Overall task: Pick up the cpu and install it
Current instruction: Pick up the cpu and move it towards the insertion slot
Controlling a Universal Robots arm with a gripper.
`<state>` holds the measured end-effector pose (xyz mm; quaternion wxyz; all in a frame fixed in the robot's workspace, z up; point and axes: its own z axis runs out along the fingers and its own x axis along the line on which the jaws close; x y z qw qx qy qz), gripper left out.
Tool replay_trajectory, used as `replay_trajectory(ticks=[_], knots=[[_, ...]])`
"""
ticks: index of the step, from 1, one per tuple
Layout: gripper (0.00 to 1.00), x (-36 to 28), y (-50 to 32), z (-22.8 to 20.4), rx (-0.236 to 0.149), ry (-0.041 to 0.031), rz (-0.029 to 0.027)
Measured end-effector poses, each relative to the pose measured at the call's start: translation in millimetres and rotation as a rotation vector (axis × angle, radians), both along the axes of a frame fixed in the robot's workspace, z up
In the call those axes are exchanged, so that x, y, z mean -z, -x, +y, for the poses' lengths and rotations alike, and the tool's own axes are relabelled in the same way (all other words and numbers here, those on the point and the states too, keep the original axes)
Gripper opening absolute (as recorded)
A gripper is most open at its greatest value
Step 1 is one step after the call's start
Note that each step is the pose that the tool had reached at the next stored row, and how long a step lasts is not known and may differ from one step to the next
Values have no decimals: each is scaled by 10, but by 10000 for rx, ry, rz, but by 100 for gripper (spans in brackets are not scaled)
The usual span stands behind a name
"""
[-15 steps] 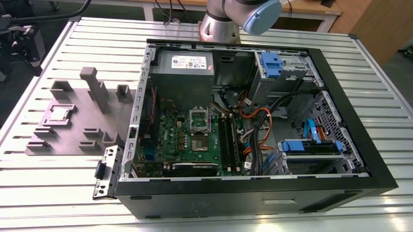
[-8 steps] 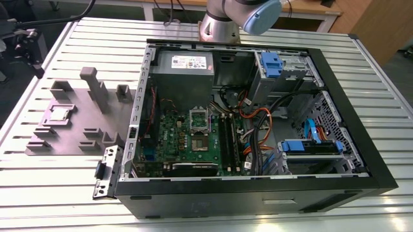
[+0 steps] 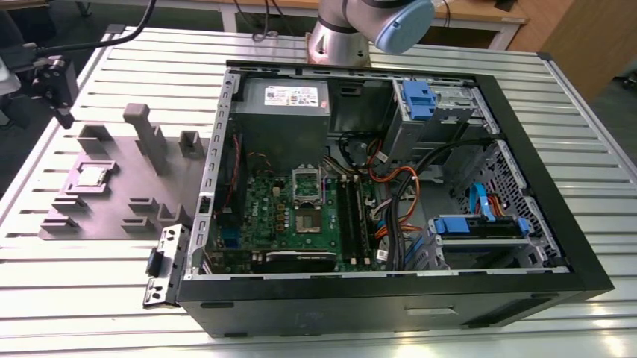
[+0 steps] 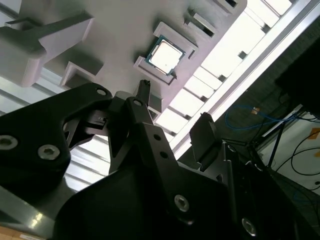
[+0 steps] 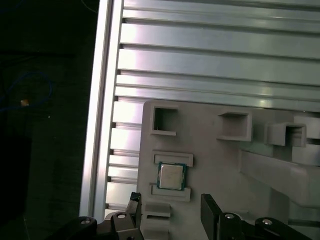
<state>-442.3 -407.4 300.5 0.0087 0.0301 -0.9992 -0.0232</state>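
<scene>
Hovering over the grey plastic fixture (image 3: 104, 207) with the gripper (image 5: 170, 202) part open and pinching nothing. Finding the cpu (image 5: 171, 176) lying flat in a shallow recess of that fixture, straight ahead of the gap between the fingers (image 5: 210, 207) and touching neither. Showing its pale metal top upward, with a green rim all round. Being square, offering no long axis, its edges running parallel to the recess walls.

Catching the same cpu (image 4: 163, 55) in the second wrist view, just beyond the fingertips, with taller fixture blocks (image 4: 45, 37) rising off to one side of the gripper.

Getting from the exterior view what both wrist views are missing: the open computer case (image 3: 378, 306) resting on the slatted desk (image 3: 557, 112), well apart from the gripper, holding the green motherboard (image 3: 289, 216), the silver socket frame (image 3: 306, 185) and orange cables (image 3: 390, 173). Placing the cpu (image 3: 92, 175) there near the gripper, with the fixture's upright posts (image 3: 149, 134) and the case wall standing between gripper and socket frame.
</scene>
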Motion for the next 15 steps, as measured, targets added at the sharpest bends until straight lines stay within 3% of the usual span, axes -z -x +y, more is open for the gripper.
replay_trajectory(ticks=[6,15], knots=[[59,108,-4,-3,154,0,0],[59,210,-15,-6,157,0,7]])
